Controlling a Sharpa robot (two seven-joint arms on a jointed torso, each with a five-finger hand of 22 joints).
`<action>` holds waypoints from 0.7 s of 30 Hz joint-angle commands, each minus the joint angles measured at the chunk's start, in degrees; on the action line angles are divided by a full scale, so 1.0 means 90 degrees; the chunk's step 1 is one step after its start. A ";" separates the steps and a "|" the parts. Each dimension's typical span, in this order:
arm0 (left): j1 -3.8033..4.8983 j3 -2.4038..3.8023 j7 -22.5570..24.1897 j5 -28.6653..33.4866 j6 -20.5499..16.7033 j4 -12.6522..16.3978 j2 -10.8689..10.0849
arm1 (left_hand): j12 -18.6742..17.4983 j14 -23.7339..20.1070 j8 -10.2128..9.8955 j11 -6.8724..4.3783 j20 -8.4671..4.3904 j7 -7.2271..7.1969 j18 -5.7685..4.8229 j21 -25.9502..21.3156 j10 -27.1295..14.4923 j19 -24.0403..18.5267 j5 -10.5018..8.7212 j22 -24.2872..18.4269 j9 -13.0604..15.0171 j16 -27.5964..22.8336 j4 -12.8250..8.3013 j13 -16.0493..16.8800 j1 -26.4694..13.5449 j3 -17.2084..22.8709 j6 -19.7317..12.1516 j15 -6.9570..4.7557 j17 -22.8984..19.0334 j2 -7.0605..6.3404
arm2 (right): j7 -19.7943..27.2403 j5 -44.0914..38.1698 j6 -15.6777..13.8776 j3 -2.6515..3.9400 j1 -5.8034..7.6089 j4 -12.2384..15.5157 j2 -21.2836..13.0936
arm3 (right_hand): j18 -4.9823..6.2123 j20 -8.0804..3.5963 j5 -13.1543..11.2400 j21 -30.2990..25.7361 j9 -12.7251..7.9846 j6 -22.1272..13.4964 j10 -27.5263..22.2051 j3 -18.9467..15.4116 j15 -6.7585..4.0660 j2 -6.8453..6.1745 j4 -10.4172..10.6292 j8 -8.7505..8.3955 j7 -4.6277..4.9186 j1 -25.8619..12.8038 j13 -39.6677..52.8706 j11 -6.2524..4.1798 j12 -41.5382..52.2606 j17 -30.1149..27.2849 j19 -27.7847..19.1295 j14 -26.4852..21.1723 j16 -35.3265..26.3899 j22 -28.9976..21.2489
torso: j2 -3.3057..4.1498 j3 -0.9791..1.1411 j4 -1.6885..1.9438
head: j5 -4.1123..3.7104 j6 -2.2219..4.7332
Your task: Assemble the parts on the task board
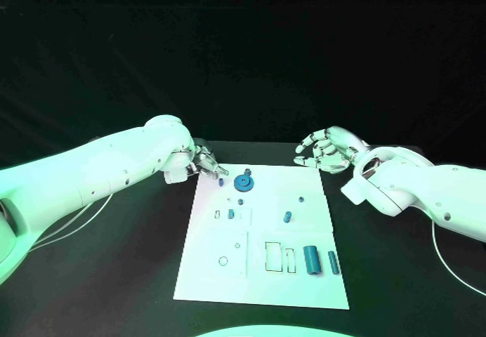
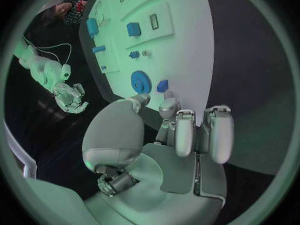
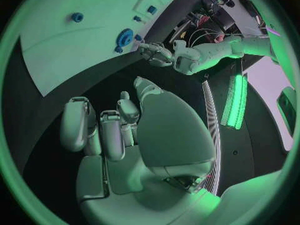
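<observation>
The white task board (image 1: 263, 281) lies in the middle of the black table. A blue gear (image 1: 244, 183) (image 2: 140, 81) sits near its far edge, with a small blue peg (image 1: 221, 181) (image 2: 162, 86) just left of it. My left hand (image 1: 203, 163) (image 2: 169, 135) hovers at the board's far left corner, fingertips close to that peg, holding nothing. My right hand (image 1: 326, 149) (image 3: 119, 135) hangs above the far right corner with its fingers apart and empty. Two blue cylinders (image 1: 321, 261) lie at the board's near right.
Several small blue pieces (image 1: 289, 216) are scattered across the board's middle, beside rectangular slots (image 1: 273, 256) and a round hole (image 1: 222, 261). Black table surrounds the board on all sides. A cable (image 1: 451, 270) trails by my right arm.
</observation>
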 commanded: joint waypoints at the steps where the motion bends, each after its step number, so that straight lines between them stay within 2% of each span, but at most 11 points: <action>1: -0.0006 -0.0013 0.0095 0.0009 0.0213 -0.0035 0.0046 | -0.0024 0.0612 -0.0018 -0.0011 0.0055 0.0012 -0.0036 -0.0011 -0.0040 0.0301 0.0022 0.1034 -0.0010 0.0023 -0.0012 0.0011 0.0086 -0.0040 0.0019 0.0046 0.1485 0.0000 | 0.0073 -0.0054 0.0024 0.0001 -0.0003 0.0007 0.0008 | 0.0031 -0.0001 0.0012 -0.0021 -0.0006 -0.0006 -0.0044 0.0041 -0.0024 -0.0068 0.0013 -0.0033 0.0014 -0.0007 -0.0004 -0.0020 -0.0021 0.0431 -0.0036 0.0382 -0.0033 0.0447 | 0.0000 -0.0002 -0.0003 | 0.0006 -0.0007; 9: -0.0054 -0.0045 0.0124 0.0021 0.0218 -0.0168 0.0130 | -0.0009 0.0611 -0.0024 -0.0011 0.0059 0.0012 -0.0037 -0.0011 -0.0033 0.0302 0.0022 0.1035 -0.0021 0.0021 -0.0023 0.0025 0.0140 -0.0046 0.0033 0.0047 0.1481 0.0020 | 0.0072 -0.0054 0.0034 0.0001 -0.0003 0.0011 0.0016 | 0.0031 -0.0001 0.0012 -0.0021 -0.0006 -0.0006 -0.0044 0.0041 -0.0024 -0.0068 0.0013 -0.0033 0.0014 -0.0007 -0.0004 -0.0020 -0.0021 0.0431 -0.0036 0.0382 -0.0033 0.0447 | 0.0004 -0.0004 -0.0006 | 0.0007 -0.0012; 15: -0.0073 -0.0051 0.0136 0.0028 0.0222 -0.0209 0.0155 | 0.0000 0.0611 -0.0027 -0.0012 0.0062 0.0011 -0.0036 -0.0011 -0.0030 0.0301 0.0024 0.1035 -0.0028 0.0022 -0.0029 0.0033 0.0180 -0.0048 0.0043 0.0048 0.1482 0.0037 | 0.0068 -0.0054 0.0042 0.0001 -0.0003 0.0013 0.0020 | 0.0031 -0.0001 0.0012 -0.0021 -0.0006 -0.0006 -0.0044 0.0041 -0.0024 -0.0068 0.0013 -0.0033 0.0014 -0.0007 -0.0004 -0.0020 -0.0021 0.0431 -0.0036 0.0382 -0.0033 0.0447 | -0.0002 0.0003 0.0001 | 0.0004 -0.0017; 21: -0.0078 -0.0054 0.0146 0.0171 0.0205 -0.0218 0.0152 | 0.0006 0.0610 -0.0033 -0.0015 0.0066 0.0006 -0.0035 -0.0014 -0.0036 0.0300 0.0027 0.1033 -0.0044 0.0021 -0.0048 0.0030 0.0299 -0.0049 0.0065 0.0046 0.1480 0.0084 | 0.0065 -0.0054 0.0046 0.0001 -0.0003 0.0015 0.0021 | 0.0031 -0.0001 0.0012 -0.0021 -0.0006 -0.0006 -0.0044 0.0041 -0.0024 -0.0068 0.0013 -0.0033 0.0014 -0.0007 -0.0004 -0.0020 -0.0021 0.0431 -0.0036 0.0382 -0.0033 0.0447 | -0.0006 0.0001 -0.0002 | 0.0001 -0.0027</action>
